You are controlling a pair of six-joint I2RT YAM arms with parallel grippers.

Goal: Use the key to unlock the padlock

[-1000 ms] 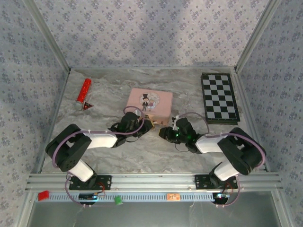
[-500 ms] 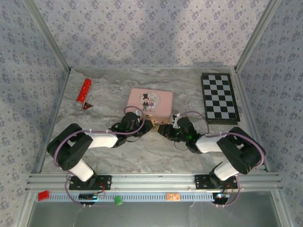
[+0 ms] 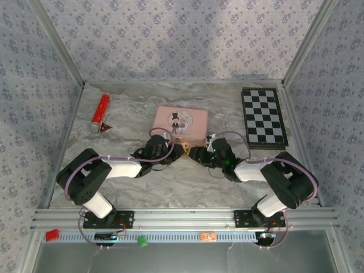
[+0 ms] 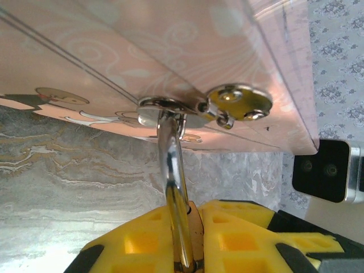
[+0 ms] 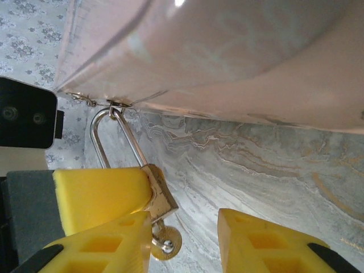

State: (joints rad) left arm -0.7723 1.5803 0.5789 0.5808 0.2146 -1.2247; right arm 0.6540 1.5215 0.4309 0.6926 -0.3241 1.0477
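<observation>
ok so the padlock (image 5: 161, 196) hangs off the near side of the pink tin (image 3: 180, 124), roughly mid tabletop (image 3: 182, 185). Its silver shackle is hooked through the little hasp (image 4: 165, 107) on the tin. The left claw (image 4: 185, 222) has its yellow fingers squeezed narrow right on the padlock, and the shackle runs straight out from between them up to the hasp. The right claw (image 5: 185, 227) comes in from the right and sits just beside the lock with its fingers parted and nothing pinched between them. One finger is well clear of the lock, and the other sits just under the brass body. There's a small round brass piece (image 5: 165, 245) right below the padlock body, next to that closer finger. Honestly can't tell if it's the key's head or part of the lock. From overhead, both claws meet nose to nose at the tin's near edge. A red tube (image 3: 100, 111) lies off at the far left and a chessboard (image 3: 264, 116) sits at the far right, both well apart from the claws.
</observation>
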